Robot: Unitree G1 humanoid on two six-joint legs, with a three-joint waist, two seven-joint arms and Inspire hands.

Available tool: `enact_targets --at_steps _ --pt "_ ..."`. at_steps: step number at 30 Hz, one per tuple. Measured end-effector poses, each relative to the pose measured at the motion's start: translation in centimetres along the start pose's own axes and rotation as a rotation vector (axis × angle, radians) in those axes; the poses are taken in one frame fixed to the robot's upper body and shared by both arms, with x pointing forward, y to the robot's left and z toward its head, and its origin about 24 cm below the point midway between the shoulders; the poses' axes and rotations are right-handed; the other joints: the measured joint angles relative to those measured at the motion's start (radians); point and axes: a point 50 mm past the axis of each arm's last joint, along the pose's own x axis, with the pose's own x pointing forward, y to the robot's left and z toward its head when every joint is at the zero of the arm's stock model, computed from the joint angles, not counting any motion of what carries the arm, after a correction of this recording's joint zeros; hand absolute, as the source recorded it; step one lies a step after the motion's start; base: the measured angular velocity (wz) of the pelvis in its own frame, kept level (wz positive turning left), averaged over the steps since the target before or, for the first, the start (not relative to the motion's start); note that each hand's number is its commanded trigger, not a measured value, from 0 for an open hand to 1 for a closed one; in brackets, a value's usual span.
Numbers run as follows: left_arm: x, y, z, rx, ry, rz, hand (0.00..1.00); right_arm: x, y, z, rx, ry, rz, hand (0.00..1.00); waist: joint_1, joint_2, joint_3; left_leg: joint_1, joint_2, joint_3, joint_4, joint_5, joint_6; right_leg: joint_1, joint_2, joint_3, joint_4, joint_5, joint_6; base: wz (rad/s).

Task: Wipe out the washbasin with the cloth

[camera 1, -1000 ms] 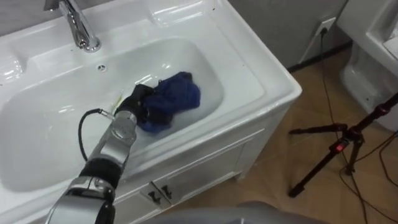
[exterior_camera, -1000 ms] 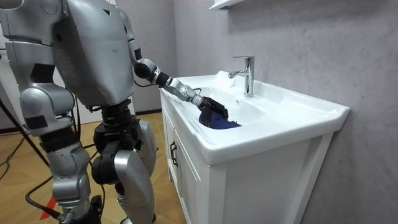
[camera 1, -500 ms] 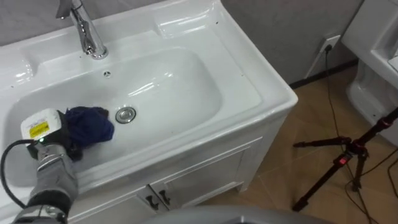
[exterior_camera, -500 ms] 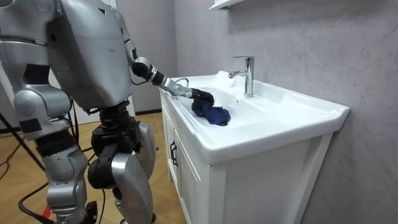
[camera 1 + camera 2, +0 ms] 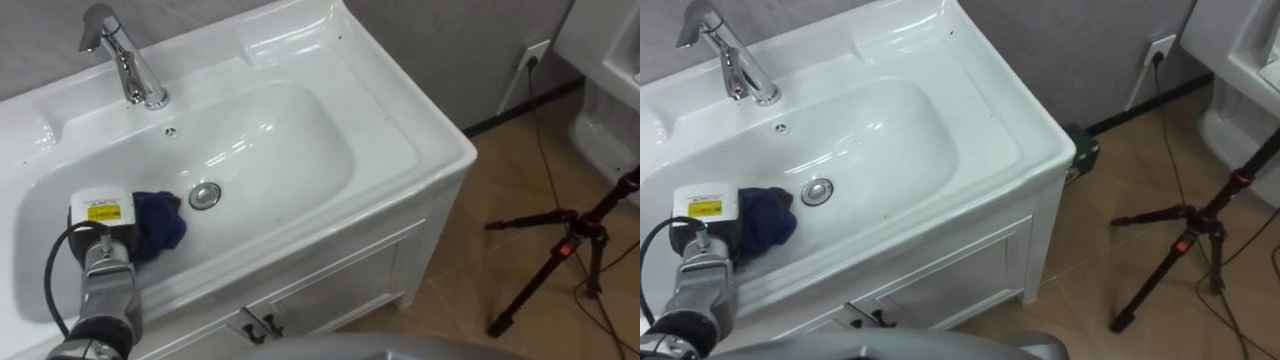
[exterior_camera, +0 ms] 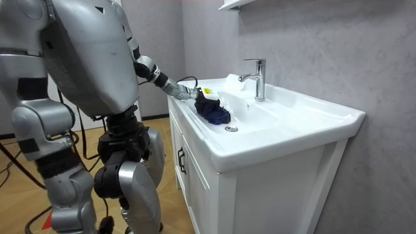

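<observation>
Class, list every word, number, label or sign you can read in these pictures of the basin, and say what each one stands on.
Yellow label on the back of the left hand: dark print, too small to read.
Basin, tap, blue cloth, wall socket: no lettering visible.
So no text here can be quoted.

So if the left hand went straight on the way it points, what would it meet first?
The blue cloth against the left hand; past that, probably the basin's floor by the drain, though depth is unclear.
</observation>
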Motion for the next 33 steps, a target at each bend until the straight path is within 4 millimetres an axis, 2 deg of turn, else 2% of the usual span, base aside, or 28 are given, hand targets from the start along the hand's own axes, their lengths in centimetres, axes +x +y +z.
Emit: enact_targets --at_steps 2,8,14,17,18,19,21,24,27,28,30,32,33 --pt "-0.1 -0.1 0.0 -0.014 0.005 -0.006 1.00 0.0 -0.1 0.0 0.033 -0.008 -0.009 0.00 0.005 0.004 -0.0001 0.002 0.000 0.001 0.002 0.000 0.000 0.002 0.000 -0.001 0.001 -0.004 -0.002 0.03" --pt "-0.3 -0.6 -0.4 -0.215 0.104 -0.011 1.00 0.0 -0.4 0.0 0.128 -0.052 -0.023 0.00 0.010 0.007 0.0001 -0.001 0.001 -0.001 0.002 0.006 0.009 0.004 -0.001 -0.006 0.000 -0.016 -0.008 0.03" --pt "-0.2 -0.2 -0.8 -0.590 0.177 -0.021 1.00 -0.1 -0.5 0.9 0.139 -0.125 -0.046 0.00 0.019 0.005 0.0021 -0.014 0.001 -0.004 0.001 0.007 0.011 0.005 -0.014 -0.032 -0.003 -0.017 -0.009 0.13" --pt "0.1 0.5 -1.2 -0.783 0.205 -0.007 1.00 -0.1 -0.6 1.2 0.186 -0.170 -0.048 0.00 0.020 -0.003 0.0102 -0.029 -0.005 -0.035 0.001 0.007 0.011 -0.003 -0.019 -0.043 -0.003 -0.020 -0.004 0.15" --pt "0.4 1.2 -1.1 -0.848 0.200 0.015 1.00 -0.1 -0.5 1.3 0.209 -0.183 -0.045 0.00 0.020 -0.007 0.0220 -0.033 -0.007 -0.042 0.001 0.007 0.011 -0.004 -0.019 -0.050 -0.005 -0.022 -0.002 0.23" --pt "0.5 1.7 -1.1 -0.904 0.192 0.029 1.00 -0.1 -0.5 1.4 0.226 -0.194 -0.042 0.00 0.021 -0.008 0.0253 -0.045 -0.009 -0.050 0.001 0.007 0.011 -0.008 -0.020 -0.054 -0.014 -0.020 0.002 0.21" --pt "0.6 2.2 -1.0 -0.982 0.183 0.047 1.00 -0.2 -0.4 1.5 0.247 -0.210 -0.036 0.00 0.028 -0.009 0.0264 -0.066 -0.012 -0.054 0.002 0.007 0.011 -0.024 -0.022 -0.055 -0.017 -0.017 0.006 0.13" --pt "0.6 3.2 -0.6 -1.090 0.159 0.078 1.00 -0.1 -0.2 1.5 0.309 -0.240 -0.021 0.00 0.030 -0.018 0.0289 -0.091 -0.015 -0.059 0.003 0.007 0.011 -0.033 -0.032 -0.085 -0.021 -0.012 0.011 0.19" --pt "0.7 4.7 -0.5 -1.140 0.125 0.130 1.00 -0.2 0.2 2.0 0.363 -0.284 0.002 0.00 0.035 -0.038 0.0401 -0.100 -0.015 -0.064 0.003 0.007 0.011 -0.035 -0.034 -0.091 -0.025 -0.011 0.012 0.12" --pt "0.7 5.1 -0.5 -1.160 0.113 0.142 1.00 -0.2 0.3 2.1 0.391 -0.298 0.014 0.00 0.034 -0.047 0.0356 -0.106 -0.015 -0.071 0.003 0.007 0.011 -0.034 -0.034 -0.098 -0.034 -0.010 0.013 0.15" --pt "0.6 5.7 -0.3 -1.166 0.085 0.156 1.00 -0.2 0.4 2.4 0.435 -0.321 0.026 0.00 0.037 -0.052 0.0324 -0.108 -0.015 -0.082 0.003 0.007 0.011 -0.030 -0.034 -0.099 -0.040 -0.003 0.013 0.07" --pt "0.6 6.4 -0.2 -1.177 0.062 0.185 1.00 -0.3 0.4 2.6 0.455 -0.340 0.035 0.00 0.036 -0.051 0.0308 -0.106 -0.016 -0.084 0.003 0.007 0.011 -0.016 -0.034 -0.094 -0.057 0.002 0.014 0.02" --pt "0.6 7.2 -0.3 -1.185 0.044 0.214 1.00 -0.3 0.5 2.6 0.454 -0.343 0.039 0.00 0.037 -0.049 0.0272 -0.102 -0.016 -0.085 0.003 0.006 0.012 -0.015 -0.034 -0.093 -0.058 0.003 0.015 0.00"
